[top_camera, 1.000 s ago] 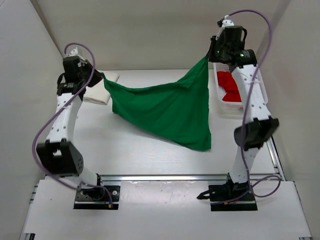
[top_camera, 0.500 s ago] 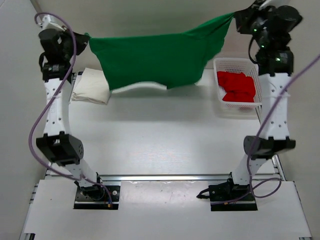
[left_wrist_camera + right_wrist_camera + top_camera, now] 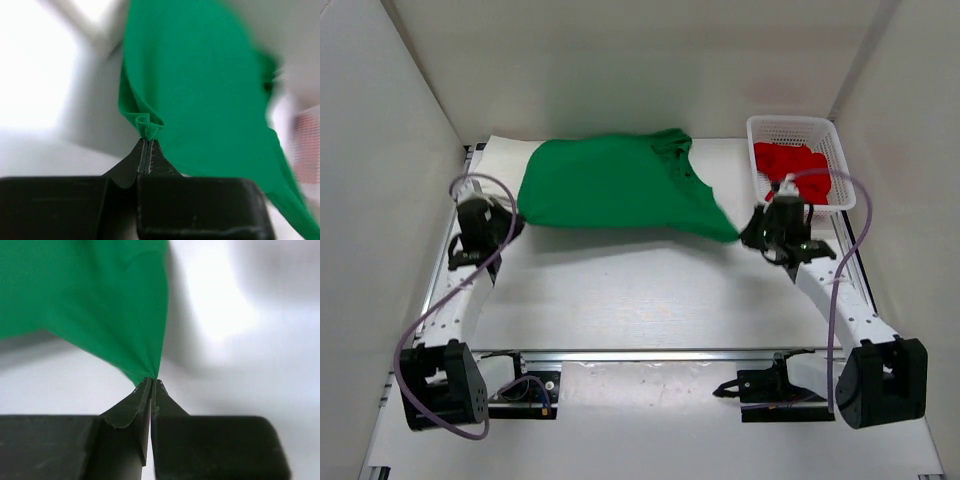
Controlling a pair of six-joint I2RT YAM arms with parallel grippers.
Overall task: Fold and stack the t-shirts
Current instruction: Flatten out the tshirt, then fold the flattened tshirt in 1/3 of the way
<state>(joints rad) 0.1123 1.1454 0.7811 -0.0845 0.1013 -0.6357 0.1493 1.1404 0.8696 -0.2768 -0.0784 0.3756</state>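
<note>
Cloth stretched between two closed grippers

The green shirt was soft, matte cloth, spread wide and nearly smooth across the far part of the white table, with its neck opening toward the far right. Its near right corner was drawn out into a narrow point. The left gripper held the near left edge: its black, wedge-shaped fingertips were pressed together on a small bunched fold of the cloth. The right gripper was likewise closed tight, with the pointed corner gathered into fine pleats between its tips. The rest of the shirt fanned away from both pairs of jaws. Just beyond the right gripper, a crumpled red shirt filled a white mesh basket in the far right corner.
</note>
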